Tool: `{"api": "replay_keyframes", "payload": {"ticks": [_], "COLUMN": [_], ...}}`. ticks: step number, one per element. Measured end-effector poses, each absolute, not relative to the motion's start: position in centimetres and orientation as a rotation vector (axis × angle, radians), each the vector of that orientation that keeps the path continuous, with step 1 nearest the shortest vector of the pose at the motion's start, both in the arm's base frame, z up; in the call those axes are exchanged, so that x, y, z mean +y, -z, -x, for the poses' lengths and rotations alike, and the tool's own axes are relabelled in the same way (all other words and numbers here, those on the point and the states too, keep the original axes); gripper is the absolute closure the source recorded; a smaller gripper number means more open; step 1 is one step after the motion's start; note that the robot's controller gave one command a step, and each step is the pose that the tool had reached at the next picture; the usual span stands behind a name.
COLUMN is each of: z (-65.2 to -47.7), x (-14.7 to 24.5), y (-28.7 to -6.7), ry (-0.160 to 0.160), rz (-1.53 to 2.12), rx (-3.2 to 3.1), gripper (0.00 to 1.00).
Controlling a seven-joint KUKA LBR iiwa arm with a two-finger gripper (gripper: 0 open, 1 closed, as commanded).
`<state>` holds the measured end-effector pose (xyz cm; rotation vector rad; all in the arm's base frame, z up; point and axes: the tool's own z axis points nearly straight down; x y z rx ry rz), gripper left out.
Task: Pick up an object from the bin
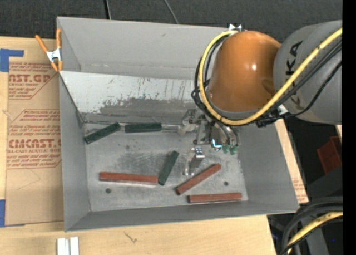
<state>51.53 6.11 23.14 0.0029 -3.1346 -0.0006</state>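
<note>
Hanging centre-right in the bin (69,153), tool (196,158) is just over slanted red-brown bar (198,179); open/closed: can't tell. Total 3 red-brown bars, 3 dk green bars; nearest green bar (168,167) lies just left of tool.

Lying in bin (72,137): bar pair (143,128) back-left, three bars (128,179) front; gripper (196,156) seemingly over fourth bar (198,178), right.

Even light frm above, w/ glare spot on orange cover (253,65) over gripper (197,158), bin wall (133,48) behind it brighter than floor (125,151).
</note>
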Motion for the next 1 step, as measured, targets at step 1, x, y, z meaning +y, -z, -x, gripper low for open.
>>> {"api": "replay_keyframes", "payload": {"ticks": [1], "z": [-51.69], "x": [6.07], "y": [-23.55], "ry": [0.001], "rz": [-0.001], "rx": [-3.143], "gripper": [0.0]}}
